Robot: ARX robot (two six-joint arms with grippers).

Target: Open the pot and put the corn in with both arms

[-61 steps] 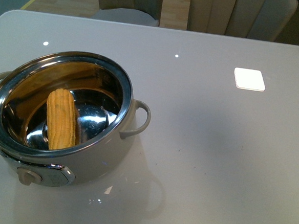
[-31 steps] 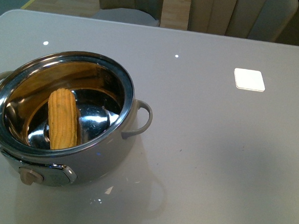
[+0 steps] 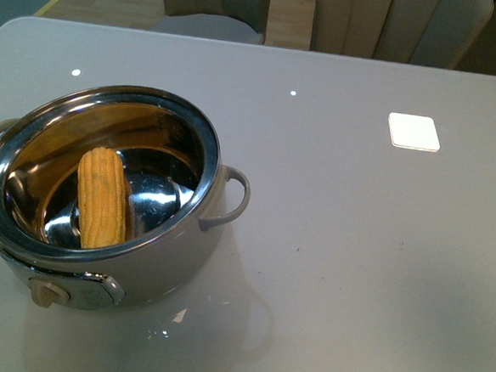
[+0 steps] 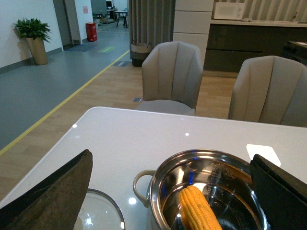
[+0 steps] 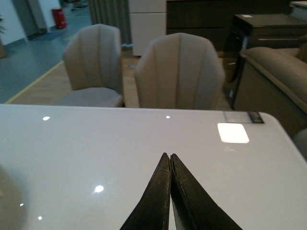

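1. The left gripper [image 4: 170,191] stands with its two dark fingers [image 4: 57,191] spread wide apart, nothing between them — empty.
2. Just beyond and below that gap sits the pot [image 4: 206,191], lid off, its steel inside shining; one loop handle [image 4: 142,184] faces the gripper's left-hand finger side.
3. The corn [image 4: 196,215] lies inside the pot, on the bottom, tip pointing away from the gripper.
4. The glass lid [image 4: 103,211] rests flat on the table [image 4: 129,139] beside the pot, close to the left-hand finger.
5. The right gripper [image 5: 171,191] has its fingers pressed together to a point, holding nothing — it is over bare table, well apart from the pot.
6. In the front view the corn [image 3: 102,197] leans along the pot [image 3: 153,269] floor; neither arm shows there.
7. Beyond the table stand padded chairs [image 5: 180,72].
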